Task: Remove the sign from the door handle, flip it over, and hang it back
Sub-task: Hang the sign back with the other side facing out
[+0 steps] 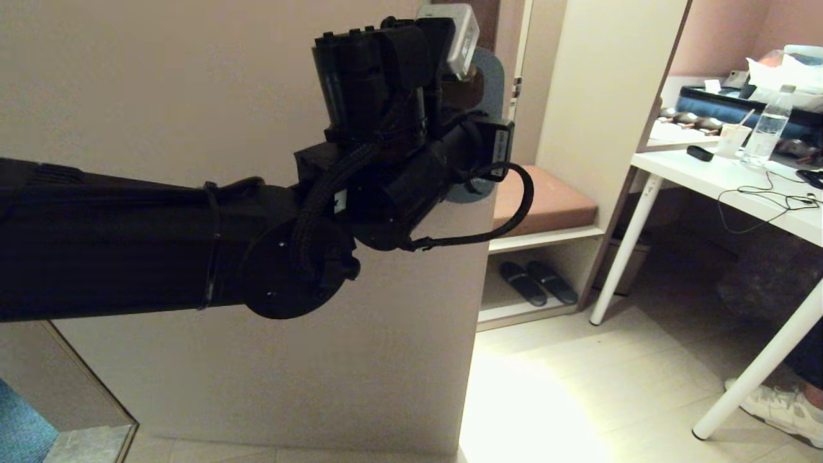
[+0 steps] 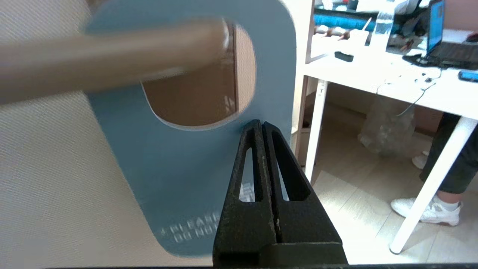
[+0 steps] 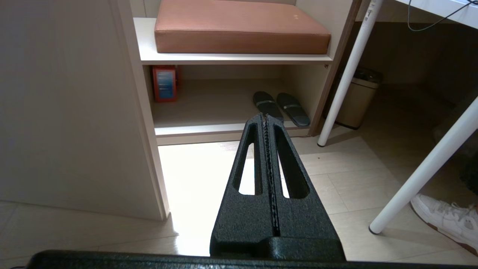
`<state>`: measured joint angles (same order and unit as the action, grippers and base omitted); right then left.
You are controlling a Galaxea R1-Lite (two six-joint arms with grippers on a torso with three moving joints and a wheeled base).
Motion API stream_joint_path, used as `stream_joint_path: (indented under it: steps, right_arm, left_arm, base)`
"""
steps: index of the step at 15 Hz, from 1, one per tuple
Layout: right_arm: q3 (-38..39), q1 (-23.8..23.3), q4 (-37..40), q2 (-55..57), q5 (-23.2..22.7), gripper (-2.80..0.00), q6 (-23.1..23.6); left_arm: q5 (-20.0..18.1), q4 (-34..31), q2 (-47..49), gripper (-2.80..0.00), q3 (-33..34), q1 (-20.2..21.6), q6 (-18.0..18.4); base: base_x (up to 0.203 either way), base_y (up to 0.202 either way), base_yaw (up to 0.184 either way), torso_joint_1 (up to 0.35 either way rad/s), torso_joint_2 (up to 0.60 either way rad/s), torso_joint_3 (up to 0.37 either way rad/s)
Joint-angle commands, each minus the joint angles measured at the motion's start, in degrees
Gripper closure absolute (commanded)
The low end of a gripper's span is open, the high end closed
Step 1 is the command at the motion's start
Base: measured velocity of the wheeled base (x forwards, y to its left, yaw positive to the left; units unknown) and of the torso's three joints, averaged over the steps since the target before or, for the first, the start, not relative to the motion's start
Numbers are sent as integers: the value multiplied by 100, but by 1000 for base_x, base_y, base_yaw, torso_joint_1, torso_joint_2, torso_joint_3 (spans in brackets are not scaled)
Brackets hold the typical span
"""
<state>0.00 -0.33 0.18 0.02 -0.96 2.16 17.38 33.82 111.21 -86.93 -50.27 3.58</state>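
The sign (image 2: 179,168) hangs on the door handle (image 2: 112,63), slate-blue "PLEASE DO NOT DISTURB" face outward and tilted. The lever passes through its round hole, and the dark brown backplate (image 2: 194,101) shows through the hole. My left gripper (image 2: 260,123) is shut, its tips against the blue face just below the hole; the card is not between the fingers. In the head view my left arm covers the handle, and only the sign's blue edge (image 1: 494,83) shows beside the wrist. My right gripper (image 3: 265,116) is shut and empty, held low over the floor.
The pale door (image 1: 193,96) ends at its right edge near the sign. Beyond it stands a shelf unit with a brown cushion (image 1: 546,199) and slippers (image 1: 537,281). A white table (image 1: 726,186) with clutter stands to the right. A person's shoe (image 1: 781,405) is by its leg.
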Motion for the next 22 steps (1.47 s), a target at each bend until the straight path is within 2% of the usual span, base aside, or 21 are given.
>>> stream_joint_path:
  steps: [1, 7, 12, 22]
  right_arm:
    - [0, -2, -1, -2, -8, 0, 4]
    - [0, -2, -1, -2, -1, 0, 4]
    - [0, -2, -1, -2, -9, 0, 4]
    - [0, -2, -1, -2, -9, 0, 4]
  left_arm:
    - [11, 20, 94, 0, -17, 0, 2]
    - [11, 22, 138, 0, -37, 9, -13]
    - [11, 15, 251, 0, -447, 87, 2]
    - [54, 20, 234, 0, -413, 62, 2]
  base:
    - [0, 0, 0, 0, 0, 0]
    - [0, 0, 0, 0, 0, 0]
    - [0, 0, 0, 0, 0, 0]
    - [0, 0, 0, 0, 0, 0]
